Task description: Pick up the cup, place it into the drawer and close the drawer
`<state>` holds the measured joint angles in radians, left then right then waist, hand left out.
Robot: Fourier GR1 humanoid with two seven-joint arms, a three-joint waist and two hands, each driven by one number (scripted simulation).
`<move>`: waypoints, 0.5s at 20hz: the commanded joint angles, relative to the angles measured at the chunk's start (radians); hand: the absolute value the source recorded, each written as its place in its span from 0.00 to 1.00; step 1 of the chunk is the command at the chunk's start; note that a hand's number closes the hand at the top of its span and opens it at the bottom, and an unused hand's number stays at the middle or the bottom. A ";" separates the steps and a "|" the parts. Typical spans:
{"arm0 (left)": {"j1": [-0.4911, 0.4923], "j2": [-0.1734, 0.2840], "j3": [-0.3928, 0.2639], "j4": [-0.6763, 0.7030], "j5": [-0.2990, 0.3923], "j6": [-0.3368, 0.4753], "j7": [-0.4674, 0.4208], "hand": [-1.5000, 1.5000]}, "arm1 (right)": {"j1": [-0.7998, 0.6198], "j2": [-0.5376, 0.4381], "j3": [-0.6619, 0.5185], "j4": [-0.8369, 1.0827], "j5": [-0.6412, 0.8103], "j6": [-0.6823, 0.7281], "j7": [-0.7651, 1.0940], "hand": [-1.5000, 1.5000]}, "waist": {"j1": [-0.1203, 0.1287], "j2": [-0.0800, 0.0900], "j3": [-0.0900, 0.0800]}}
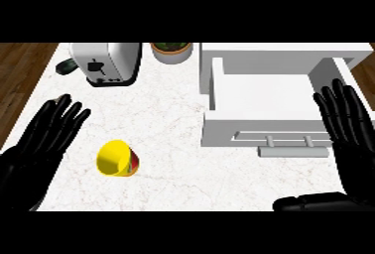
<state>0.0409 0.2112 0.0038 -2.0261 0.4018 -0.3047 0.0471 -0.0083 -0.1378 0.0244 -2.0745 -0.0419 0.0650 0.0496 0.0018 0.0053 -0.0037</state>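
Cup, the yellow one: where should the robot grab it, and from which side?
The cup seems to lie tipped on the counter, its yellow inside facing up and left. A good bet is its rim or round wall, with fingers curling across the body. The left hand is open and nearest, just to the cup's left, so coming from above and the left looks easiest.

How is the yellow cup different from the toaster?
The cup is bright yellow with some red on it; the toaster is silver and black. The cup looks smaller than the toaster. The cup lies tipped on its side near the left hand, while the toaster stands upright at the counter's far edge. Both sit on the white marbled counter, outside the open drawer.
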 commanded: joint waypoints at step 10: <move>-0.028 0.076 0.142 0.323 0.127 -0.213 -0.018 0.00 | -0.182 -0.015 -0.055 0.216 -0.025 0.053 0.008 0.00 | 0.002 -0.005 0.004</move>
<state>0.0030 0.2690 0.1030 -1.7651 0.5261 -0.4704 0.0445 -0.1304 -0.1532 -0.0121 -1.9240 -0.0753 0.1142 0.0735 0.0016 0.0014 -0.0005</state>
